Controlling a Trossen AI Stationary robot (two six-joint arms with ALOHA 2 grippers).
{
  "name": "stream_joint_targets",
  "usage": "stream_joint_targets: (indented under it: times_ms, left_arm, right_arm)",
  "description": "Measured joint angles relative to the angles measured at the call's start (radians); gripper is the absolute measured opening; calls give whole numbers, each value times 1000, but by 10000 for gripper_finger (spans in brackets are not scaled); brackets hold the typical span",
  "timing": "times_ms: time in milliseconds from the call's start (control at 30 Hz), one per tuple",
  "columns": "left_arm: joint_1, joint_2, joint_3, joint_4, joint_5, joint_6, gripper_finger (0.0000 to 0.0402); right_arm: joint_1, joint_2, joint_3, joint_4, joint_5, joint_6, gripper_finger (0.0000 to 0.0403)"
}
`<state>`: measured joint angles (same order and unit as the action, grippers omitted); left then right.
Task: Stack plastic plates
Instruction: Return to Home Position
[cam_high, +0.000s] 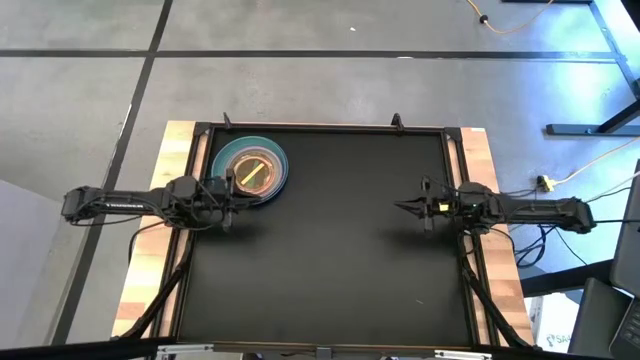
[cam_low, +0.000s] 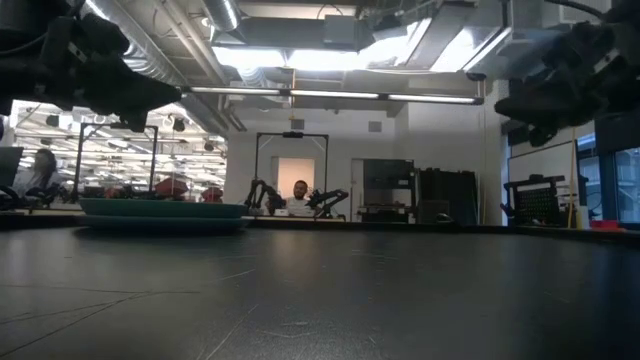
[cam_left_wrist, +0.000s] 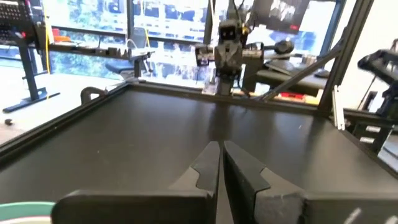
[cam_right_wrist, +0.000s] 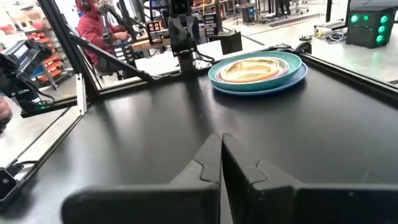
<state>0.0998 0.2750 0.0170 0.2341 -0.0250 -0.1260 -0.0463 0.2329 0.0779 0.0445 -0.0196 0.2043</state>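
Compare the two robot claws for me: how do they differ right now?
The left gripper hangs right by the edge of the plate stack; the right gripper hangs over bare black table, far from the stack. The left gripper points toward the table's right side, the right gripper toward its left, so they face each other. Shared: both are shut, empty and raised off the table.

Ceiling lights (cam_low: 300, 55) glare white in the low view, turning both arms (cam_low: 90, 70) to silhouettes. Bright windows (cam_left_wrist: 93, 37) wash out beyond the table's (cam_left_wrist: 186, 137) far edge; the plastic plates (cam_right_wrist: 258, 71) carry soft highlights.
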Motion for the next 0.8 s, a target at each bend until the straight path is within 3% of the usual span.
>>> stream_joint_targets:
  times_ms: [300,467,800]
  left_arm:
    - [0,-165,0,-147,-37,29,16]
    - [0,-275,1,-238,-34,21,16]
    - [0,-273,6,-255,-48,4,16]
  right_arm:
    - [0,-233,-69,-27,19,4,7]
    - [0,-225,-69,-27,19,26,7]
    - [0,-224,-69,-26,48,12,7]
